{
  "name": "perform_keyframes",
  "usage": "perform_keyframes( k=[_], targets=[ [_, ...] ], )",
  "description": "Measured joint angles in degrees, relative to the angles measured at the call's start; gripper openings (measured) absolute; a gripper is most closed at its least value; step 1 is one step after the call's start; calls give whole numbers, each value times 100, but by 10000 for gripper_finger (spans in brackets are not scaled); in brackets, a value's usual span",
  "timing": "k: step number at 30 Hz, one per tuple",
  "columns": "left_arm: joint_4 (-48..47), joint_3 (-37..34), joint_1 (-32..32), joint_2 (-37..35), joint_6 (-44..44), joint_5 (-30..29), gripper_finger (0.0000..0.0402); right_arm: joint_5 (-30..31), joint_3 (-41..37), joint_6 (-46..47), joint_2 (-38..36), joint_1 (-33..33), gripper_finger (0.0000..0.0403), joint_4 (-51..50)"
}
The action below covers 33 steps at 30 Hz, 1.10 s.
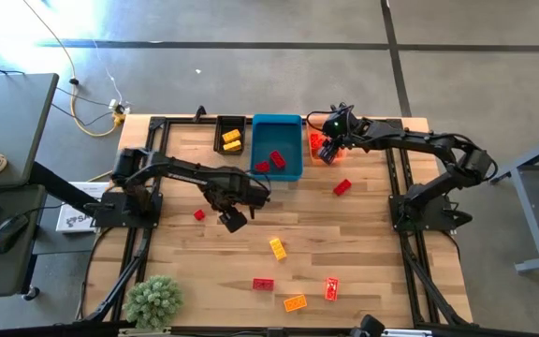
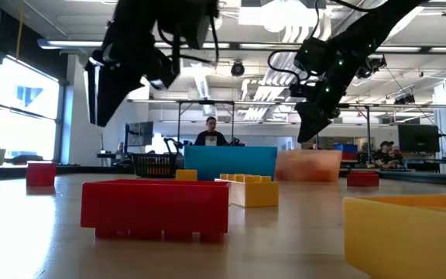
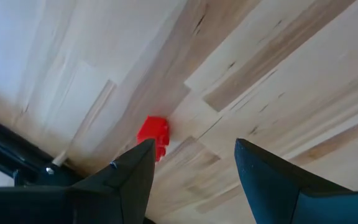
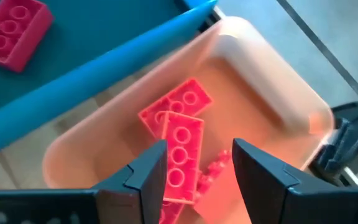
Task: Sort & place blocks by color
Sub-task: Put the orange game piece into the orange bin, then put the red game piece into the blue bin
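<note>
- High view: three bins are lined along the table's [image 1: 363, 234] far edge, the black bin [image 1: 230, 137] with yellow blocks [image 1: 231, 140], the blue bin [image 1: 278, 146] with two red blocks [image 1: 270, 163], and the orange bin [image 1: 324, 147] beside the blue one, so that colours are kept apart. The right gripper [image 1: 328, 150] is held over the orange bin, its arm stretched from the right side across toward the blue bin. The left gripper [image 1: 233, 219] hangs over bare table nearer than the blue bin, a loose red block [image 1: 198, 215] just beside it. Further blocks, red, yellow and orange, lie scattered well nearer than the blue bin, not yet sorted.
- Low view: both arms are seen reaching down from above; the right gripper [image 2: 310, 124] is poised above the orange bin [image 2: 308, 165], clear of it.
- Left wrist view: the left fingers [image 3: 132, 177] stand apart with nothing between them; the red block [image 3: 153, 134] lies on the wood just beyond one fingertip, judged the next pick.
- Right wrist view: the right fingers [image 4: 143, 177] are parted over the orange bin [image 4: 272, 87], pointed down into it. Reddish blocks [image 4: 180, 137] lie in the bin below the gap; the nearest is already let go.
</note>
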Motion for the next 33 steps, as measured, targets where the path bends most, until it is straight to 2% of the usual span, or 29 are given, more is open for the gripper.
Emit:
perform_keyframes(
  k=[7, 13, 21, 33],
  targets=[
    [302, -863, -49, -1130, -531, 41, 207, -75, 0, 203, 0, 11, 168, 7],
    [1060, -1770, -68, -1756, -834, 206, 207, -224, 0, 450, 0, 15, 169, 17],
    [1601, -2558, 17, -1739, -1016, 147, 207, -370, 0, 644, -3, 90, 169, -9],
    [2265, -3289, 48, -1767, -1015, 308, 207, -414, -2, 907, -4, 412, 170, -29]
  ],
)
